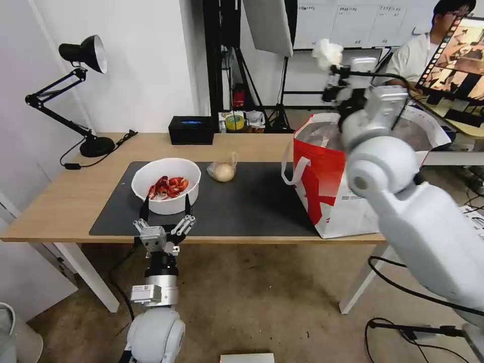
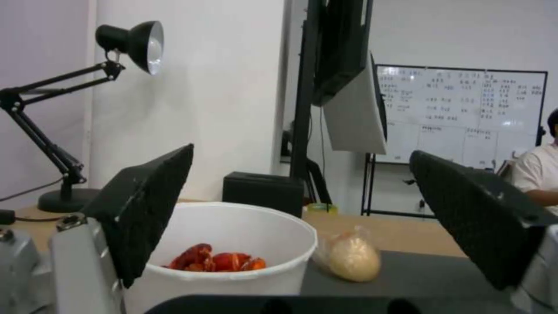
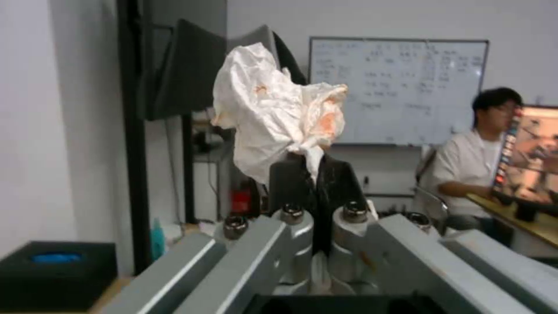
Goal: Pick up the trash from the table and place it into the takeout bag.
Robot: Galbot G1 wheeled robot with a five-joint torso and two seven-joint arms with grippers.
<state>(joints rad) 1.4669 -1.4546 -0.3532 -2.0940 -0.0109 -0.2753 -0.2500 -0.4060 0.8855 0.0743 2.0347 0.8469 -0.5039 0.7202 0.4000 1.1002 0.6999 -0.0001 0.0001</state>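
The right gripper (image 1: 330, 63) is pinching the crumpled tissue (image 1: 326, 52) between closed fingers (image 3: 290, 174), holding it high above the far rim of the bag (image 1: 348, 201), which is standing open at the right end of the table (image 1: 60, 201). This looks like the carrying step, with the tissue not yet dropped. The next move seems to call for bringing the wad over the open mouth, lowering a little, and spreading the fingers so it falls onto the foil lining.

The left gripper (image 1: 166, 222) is waiting at the near table edge, fingers (image 2: 145, 209) spread wide, just short of the bowl (image 1: 166, 184) of shells. The bagged bun (image 1: 223, 171) is lying on the mat (image 1: 252, 201) between bowl and bag.
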